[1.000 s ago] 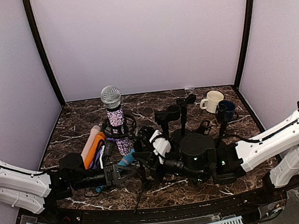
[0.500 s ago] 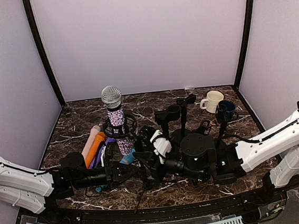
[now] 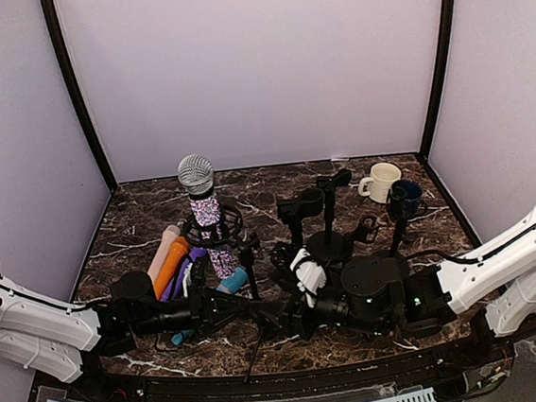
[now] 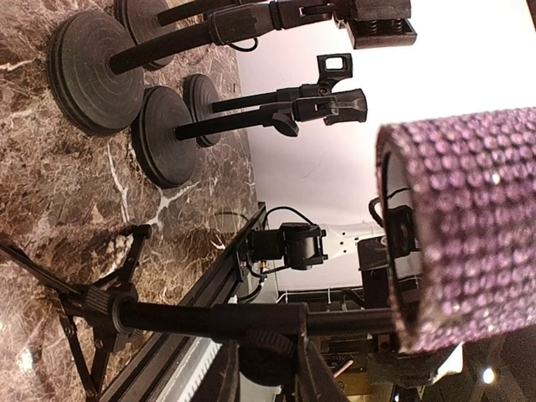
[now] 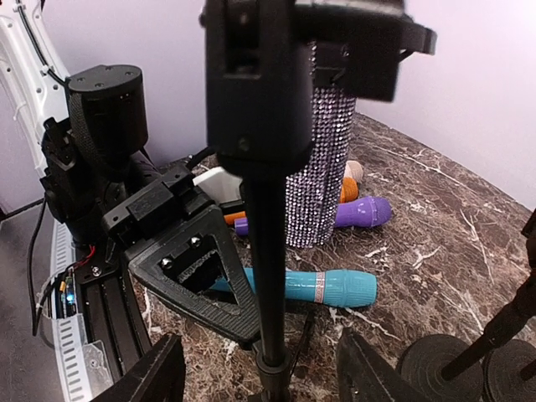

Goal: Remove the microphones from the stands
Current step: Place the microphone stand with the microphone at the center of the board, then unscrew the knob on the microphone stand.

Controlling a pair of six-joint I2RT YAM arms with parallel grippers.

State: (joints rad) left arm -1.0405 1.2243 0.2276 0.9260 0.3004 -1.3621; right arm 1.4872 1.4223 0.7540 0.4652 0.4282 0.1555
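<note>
While the left gripper (image 3: 233, 306) clamps the thin black pole of the stand (image 5: 266, 251) low down, apparently to keep it from tipping, the right gripper (image 5: 264, 381) has its fingers spread wide. One finger is on each side of the same pole and they hold nothing.

The microphone (image 5: 321, 167) has not left the stand. It sits upright in the holder (image 5: 360, 50) at the top of the pole, its body covered in pink rhinestones and its silver mesh head uppermost. From above, this is at about ten o'clock on the marble-patterned table (image 3: 136, 214). I judge that the open right jaws need to go up to the sparkling body and draw it out of the holder while the left arm braces.

A teal microphone (image 5: 327, 287) and a purple microphone (image 5: 360, 212) lie loose at about eight o'clock from the stand. A cream mug (image 3: 380, 181) and a blue mug (image 3: 405, 197) sit at two o'clock on the table.

No brand, label or lettering can be read on anything.
</note>
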